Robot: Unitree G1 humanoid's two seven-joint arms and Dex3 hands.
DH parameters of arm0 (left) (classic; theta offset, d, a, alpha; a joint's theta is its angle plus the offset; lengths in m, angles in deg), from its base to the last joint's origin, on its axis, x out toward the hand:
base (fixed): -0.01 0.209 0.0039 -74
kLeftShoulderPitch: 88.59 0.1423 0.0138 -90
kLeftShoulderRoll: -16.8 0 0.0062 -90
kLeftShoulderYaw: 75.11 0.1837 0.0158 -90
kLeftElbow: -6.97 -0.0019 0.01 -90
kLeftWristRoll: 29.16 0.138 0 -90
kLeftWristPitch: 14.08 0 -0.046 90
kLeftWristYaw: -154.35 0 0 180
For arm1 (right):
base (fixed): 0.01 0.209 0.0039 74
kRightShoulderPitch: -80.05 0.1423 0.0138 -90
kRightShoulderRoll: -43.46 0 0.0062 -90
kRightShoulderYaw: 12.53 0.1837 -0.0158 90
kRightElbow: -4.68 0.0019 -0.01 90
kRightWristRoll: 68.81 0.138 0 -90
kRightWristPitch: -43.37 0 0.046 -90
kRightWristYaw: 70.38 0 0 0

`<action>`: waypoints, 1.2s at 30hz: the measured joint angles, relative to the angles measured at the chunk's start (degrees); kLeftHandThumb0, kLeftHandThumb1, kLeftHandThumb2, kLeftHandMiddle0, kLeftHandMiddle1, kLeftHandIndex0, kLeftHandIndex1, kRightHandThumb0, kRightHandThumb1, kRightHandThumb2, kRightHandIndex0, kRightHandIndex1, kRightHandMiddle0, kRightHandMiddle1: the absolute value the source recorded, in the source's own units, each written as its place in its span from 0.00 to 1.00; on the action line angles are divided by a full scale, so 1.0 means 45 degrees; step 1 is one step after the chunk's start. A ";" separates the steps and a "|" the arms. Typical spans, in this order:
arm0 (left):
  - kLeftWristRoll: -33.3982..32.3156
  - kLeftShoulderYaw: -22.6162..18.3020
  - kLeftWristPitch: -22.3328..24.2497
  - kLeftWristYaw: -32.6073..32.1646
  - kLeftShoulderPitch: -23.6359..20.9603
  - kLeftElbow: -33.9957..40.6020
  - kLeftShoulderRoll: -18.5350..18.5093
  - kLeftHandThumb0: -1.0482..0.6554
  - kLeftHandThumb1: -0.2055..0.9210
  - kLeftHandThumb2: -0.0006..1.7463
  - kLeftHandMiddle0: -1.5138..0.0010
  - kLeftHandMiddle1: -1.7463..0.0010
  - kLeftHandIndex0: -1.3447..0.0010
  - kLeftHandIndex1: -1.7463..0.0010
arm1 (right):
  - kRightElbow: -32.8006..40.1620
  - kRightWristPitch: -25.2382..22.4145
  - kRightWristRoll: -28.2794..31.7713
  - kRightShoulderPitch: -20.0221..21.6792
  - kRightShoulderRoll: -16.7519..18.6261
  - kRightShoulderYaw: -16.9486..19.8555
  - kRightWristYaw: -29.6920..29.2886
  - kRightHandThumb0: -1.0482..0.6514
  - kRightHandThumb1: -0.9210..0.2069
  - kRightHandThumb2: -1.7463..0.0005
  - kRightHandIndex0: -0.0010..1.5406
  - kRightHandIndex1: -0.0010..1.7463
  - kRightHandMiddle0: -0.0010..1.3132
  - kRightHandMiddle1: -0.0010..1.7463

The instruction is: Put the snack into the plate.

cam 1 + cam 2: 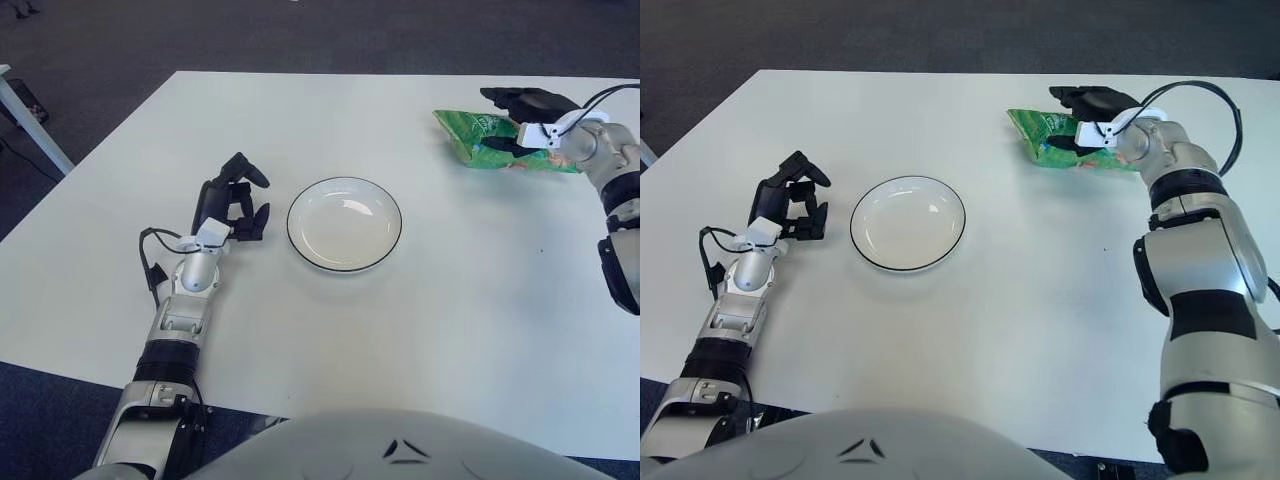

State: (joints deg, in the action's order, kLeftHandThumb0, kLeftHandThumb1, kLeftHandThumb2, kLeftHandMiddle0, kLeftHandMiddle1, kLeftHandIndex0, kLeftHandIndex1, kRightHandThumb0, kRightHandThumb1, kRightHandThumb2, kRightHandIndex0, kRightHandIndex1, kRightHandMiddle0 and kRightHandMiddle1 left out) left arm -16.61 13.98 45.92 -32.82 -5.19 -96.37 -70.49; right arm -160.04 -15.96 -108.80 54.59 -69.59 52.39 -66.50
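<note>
The right hand was over the green snack bag near the bench's far right corner, thumb in front of the bag and fingers spread above, not yet clamped, so the step looked like the grasp itself. Next it would need to close, lift and carry toward the white plate mid-bench; bare surface lay between. The left hand, loosely curled and holding nothing, showed just left of the plate.

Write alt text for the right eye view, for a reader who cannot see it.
The robot's right hand reaches over a green crinkled snack bag at the far right of a white table, fingers spread around it. An empty round white plate with a dark rim sits mid-table, the left hand idle beside it.
</note>
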 measured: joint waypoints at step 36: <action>0.0864 0.0426 0.0024 -0.0693 0.0399 0.0842 -0.0362 0.35 0.53 0.70 0.21 0.00 0.59 0.00 | -0.0620 -0.1540 0.0599 -0.0529 0.0923 0.0311 0.1218 0.01 0.00 0.53 0.00 0.00 0.00 0.07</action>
State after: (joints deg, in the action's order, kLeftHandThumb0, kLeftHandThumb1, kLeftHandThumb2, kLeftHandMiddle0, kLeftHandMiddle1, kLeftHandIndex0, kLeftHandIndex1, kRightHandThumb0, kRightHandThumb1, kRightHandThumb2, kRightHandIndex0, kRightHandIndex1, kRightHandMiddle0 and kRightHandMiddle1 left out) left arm -12.72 15.90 46.03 -35.94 -3.40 -92.58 -72.12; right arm -162.83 -22.89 -106.10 52.21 -65.44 53.79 -61.02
